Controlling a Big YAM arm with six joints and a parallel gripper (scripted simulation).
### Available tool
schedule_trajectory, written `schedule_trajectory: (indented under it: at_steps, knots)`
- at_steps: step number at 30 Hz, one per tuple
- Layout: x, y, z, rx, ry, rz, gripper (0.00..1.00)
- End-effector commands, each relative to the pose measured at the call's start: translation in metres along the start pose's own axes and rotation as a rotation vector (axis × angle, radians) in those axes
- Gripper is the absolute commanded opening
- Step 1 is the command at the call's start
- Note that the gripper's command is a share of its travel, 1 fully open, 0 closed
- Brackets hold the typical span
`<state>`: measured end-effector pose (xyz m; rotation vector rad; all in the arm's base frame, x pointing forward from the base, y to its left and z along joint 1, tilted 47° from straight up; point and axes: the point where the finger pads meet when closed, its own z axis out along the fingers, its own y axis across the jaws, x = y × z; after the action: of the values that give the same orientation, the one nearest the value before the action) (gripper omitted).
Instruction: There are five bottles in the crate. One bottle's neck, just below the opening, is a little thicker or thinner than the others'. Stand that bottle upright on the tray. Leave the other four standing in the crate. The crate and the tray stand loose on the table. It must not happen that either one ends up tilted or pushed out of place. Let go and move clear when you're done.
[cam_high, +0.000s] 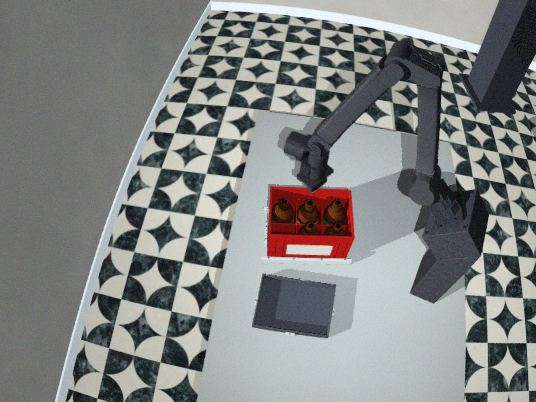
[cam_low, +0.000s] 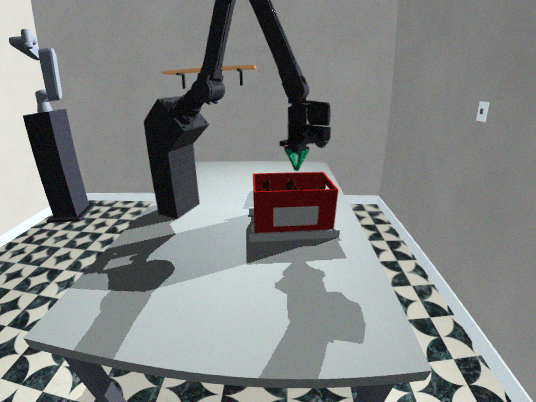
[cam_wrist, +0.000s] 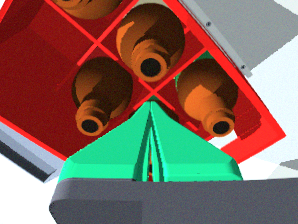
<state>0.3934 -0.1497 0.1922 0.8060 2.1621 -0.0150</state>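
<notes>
The brown bottles (cam_high: 310, 214) (cam_low: 291, 185) (cam_wrist: 150, 42) look like glass—rigid, probably slick and breakable—so a square, gentle pinch on the odd one's neck below the lip seems best; which is odd, I can't tell. All five stand in the red crate (cam_high: 276, 247) (cam_low: 265, 215) (cam_wrist: 267, 141), mid-frame from above, with the tray (cam_high: 305, 302) below it in that view. The arm (cam_high: 356, 107) (cam_low: 284, 55) arches over, its gripper (cam_high: 313, 190) (cam_low: 296, 169) (cam_wrist: 150, 111) pointing down above the crate, tips pressed together on nothing.
</notes>
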Motion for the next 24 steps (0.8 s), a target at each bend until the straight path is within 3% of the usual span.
schedule_trajectory:
  at_steps: [1, 2, 3, 24]
  knots:
    - [-0.0038, 0.0055, 0.0018, 0.001, 0.01, 0.007, 0.0]
    - [-0.0048, 0.0038, 0.0018, 0.004, 0.009, 0.01, 0.0]
    - [-0.0056, 0.0032, 0.0006, 0.004, 0.005, 0.009, 0.61]
    - [-0.0061, 0.0034, -0.0003, 0.003, 0.003, 0.008, 0.61]
